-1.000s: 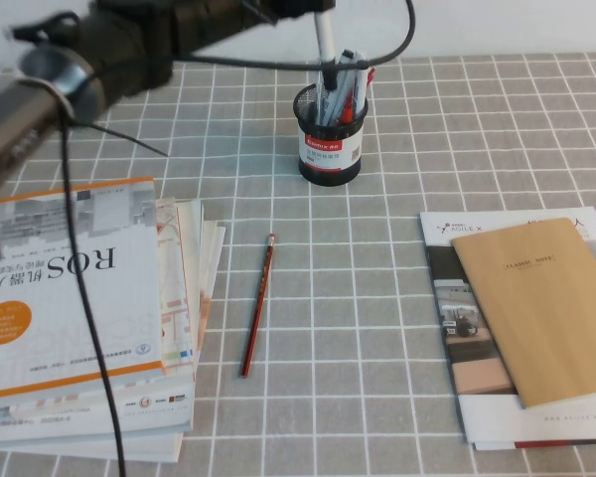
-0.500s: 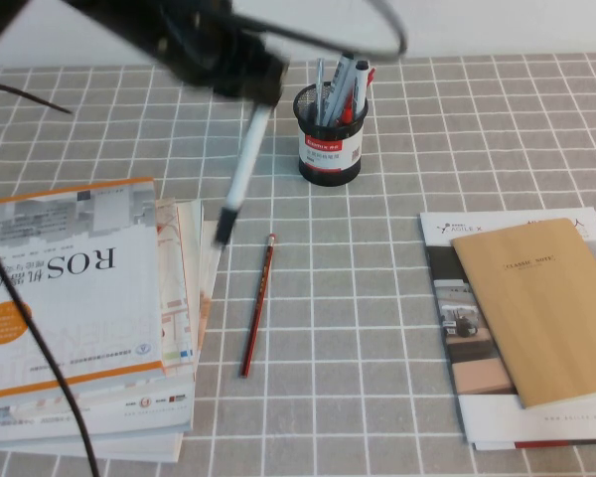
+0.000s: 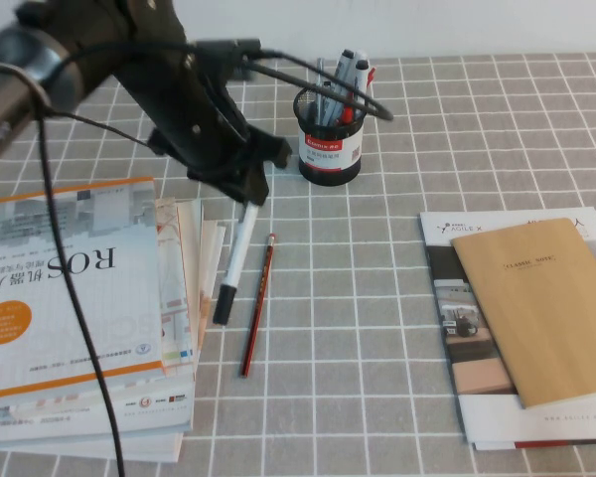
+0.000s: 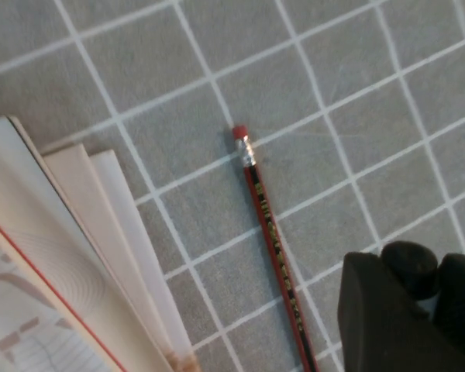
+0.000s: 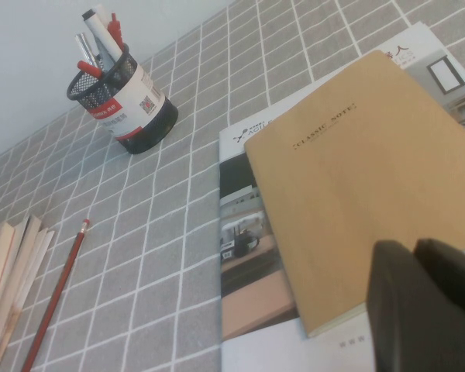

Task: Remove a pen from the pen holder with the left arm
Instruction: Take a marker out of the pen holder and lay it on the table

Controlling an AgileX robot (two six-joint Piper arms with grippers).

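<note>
Table (image 3: 397,179): left gripper (image 3: 246,191) clenched on pen (image 3: 234,260), lower now beside pencil (image 3: 258,303); right gripper (image 5: 426,310) closed, short of notebook (image 5: 349,178).

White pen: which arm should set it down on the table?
Left. The left gripper grips the white pen, tip low beside the pencil. The right gripper is short of the brown notebook, far off.

Red pencil (image 4: 267,232) on grid cloth (image 4: 356,93), between fanned book pages (image 4: 77,256) and dark left claw (image 4: 418,306)
</note>
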